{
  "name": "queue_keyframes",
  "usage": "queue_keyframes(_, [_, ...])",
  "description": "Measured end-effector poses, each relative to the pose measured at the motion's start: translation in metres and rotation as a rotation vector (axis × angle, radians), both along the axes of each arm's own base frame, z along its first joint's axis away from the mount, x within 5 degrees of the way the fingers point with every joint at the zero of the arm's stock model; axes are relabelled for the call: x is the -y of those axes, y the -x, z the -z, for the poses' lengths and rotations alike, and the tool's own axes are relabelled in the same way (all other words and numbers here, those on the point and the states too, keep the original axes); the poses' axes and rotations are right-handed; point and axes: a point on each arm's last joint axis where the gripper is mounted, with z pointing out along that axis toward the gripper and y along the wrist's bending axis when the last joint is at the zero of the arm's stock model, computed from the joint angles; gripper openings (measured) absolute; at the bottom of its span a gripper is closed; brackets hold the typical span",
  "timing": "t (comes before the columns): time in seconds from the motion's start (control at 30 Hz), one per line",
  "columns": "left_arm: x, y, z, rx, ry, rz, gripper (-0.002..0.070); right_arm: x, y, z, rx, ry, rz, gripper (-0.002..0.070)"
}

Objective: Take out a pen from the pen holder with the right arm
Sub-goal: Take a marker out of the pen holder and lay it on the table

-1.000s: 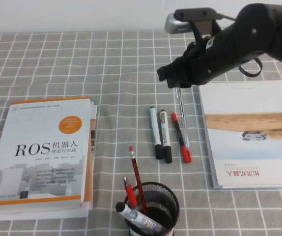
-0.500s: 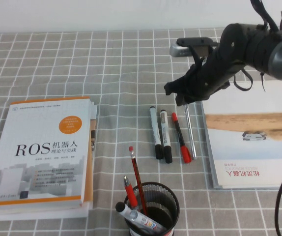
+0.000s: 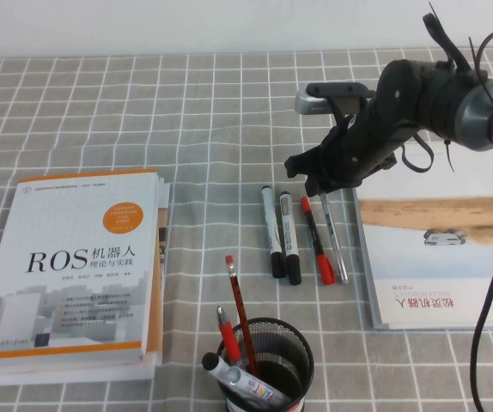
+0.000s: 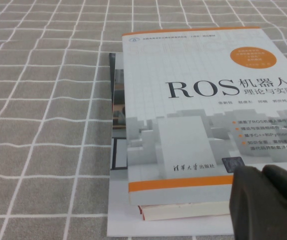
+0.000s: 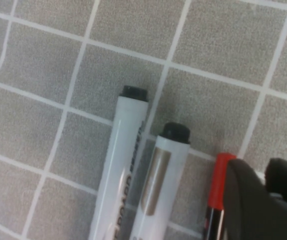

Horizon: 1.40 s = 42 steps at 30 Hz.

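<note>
One silver pen (image 3: 334, 245) in right end effector (image 3: 317, 184) | left end effector (image 4: 266, 202) near book (image 4: 193, 105)

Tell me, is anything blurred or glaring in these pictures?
High view: even light, little glare, right gripper crisp above the pens. Right wrist view: that gripper is a dark out-of-focus blob; markers slightly soft. Left wrist view: book sharp, left gripper blurred in front of it.

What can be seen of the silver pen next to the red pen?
The silver pen is a slim, metallic-looking stick lying flat on the checked tablecloth. It runs parallel to the red pen, just right of it and left of the white book. Its far end sits in the shut right hand, and its near tip lies free. The left hand, shut, hovers in front of the ROS book, far away.
</note>
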Motion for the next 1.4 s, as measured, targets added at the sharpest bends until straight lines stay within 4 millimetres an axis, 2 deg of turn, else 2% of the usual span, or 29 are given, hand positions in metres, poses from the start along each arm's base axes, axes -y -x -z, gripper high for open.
queue_keyframes(0.07, [0.0, 0.0, 0.0, 0.0, 0.0, 0.0, -0.0003, 0.0, 0.0, 0.001, -0.001, 0.001, 0.0, 0.0063])
queue_keyframes(0.3, [0.0, 0.0, 0.0, 0.0, 0.0, 0.0, -0.0003, 0.001, -0.001, 0.001, 0.0, -0.001, 0.003, 0.0214])
queue_keyframes(0.5, [0.0, 0.0, 0.0, 0.0, 0.0, 0.0, -0.0003, -0.001, 0.001, -0.002, -0.019, -0.029, 0.011, 0.0228])
queue_keyframes(0.63, [0.0, 0.0, 0.0, 0.0, 0.0, 0.0, -0.0003, 0.001, 0.008, -0.02, -0.022, -0.043, 0.002, 0.0174])
queue_keyframes(0.83, [0.0, 0.0, 0.0, 0.0, 0.0, 0.0, -0.0003, 0.01, 0.031, -0.082, 0.025, -0.06, -0.033, 0.0099])
queue_keyframes(0.97, [0.0, 0.0, 0.0, 0.0, 0.0, 0.0, -0.0003, 0.019, 0.06, -0.121, 0.072, -0.022, -0.074, 0.0073])
queue_keyframes(1.17, [0.0, 0.0, 0.0, 0.0, 0.0, 0.0, -0.0003, 0.036, 0.125, -0.167, 0.164, 0.002, -0.122, -0.0001])
queue_keyframes(1.27, [0.0, 0.0, 0.0, 0.0, 0.0, 0.0, -0.0003, 0.054, 0.162, -0.185, 0.22, -0.011, -0.124, -0.0008])
queue_keyframes(1.4, [0.0, 0.0, 0.0, 0.0, 0.0, 0.0, -0.0003, 0.077, 0.205, -0.196, 0.277, -0.032, -0.107, -0.0011])
